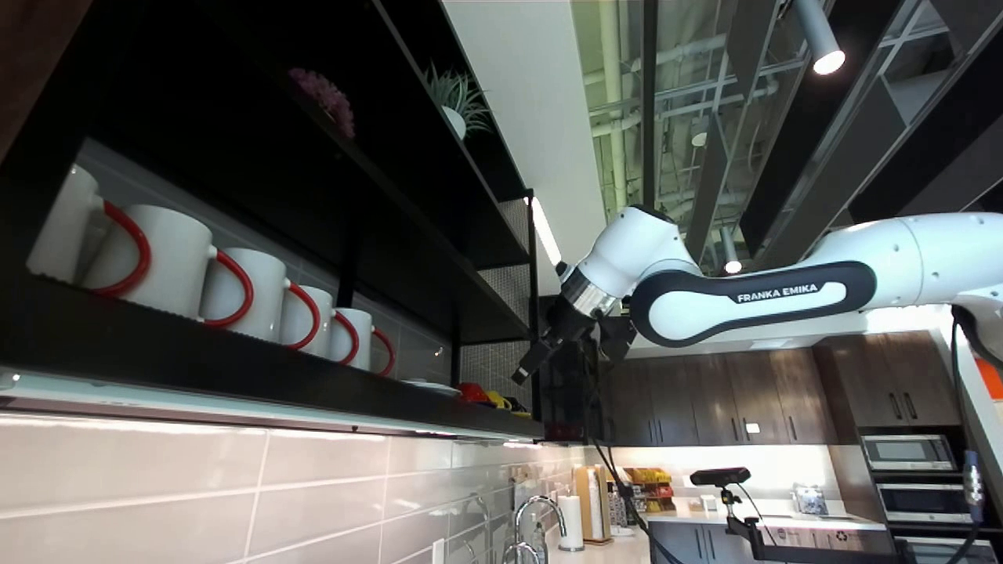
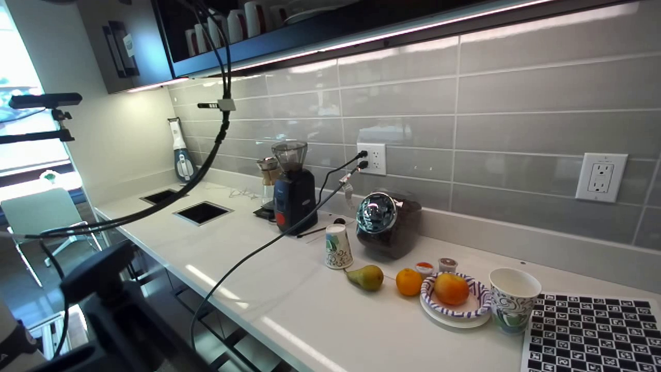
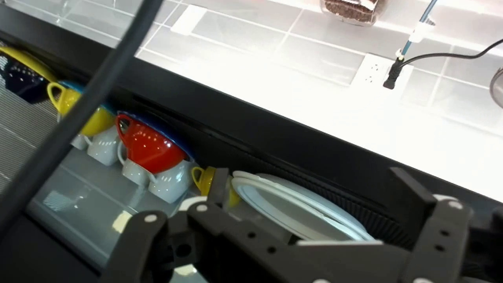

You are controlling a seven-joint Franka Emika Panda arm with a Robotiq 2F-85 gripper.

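A: How is the gripper (image 3: 312, 177) set?
B: Its jaws are spread.
A: Where are the white plates (image 3: 300, 206) found?
B: On the shelf (image 3: 251, 122); in the wrist view they are seen between the jaws, at five o'clock. From them, a red cup (image 3: 151, 147) is seen at ten o'clock.

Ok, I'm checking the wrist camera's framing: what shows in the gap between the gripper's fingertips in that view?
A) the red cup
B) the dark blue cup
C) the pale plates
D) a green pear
C: in the wrist view the open gripper frames the pale plates, while the red cup shows outside the gap.
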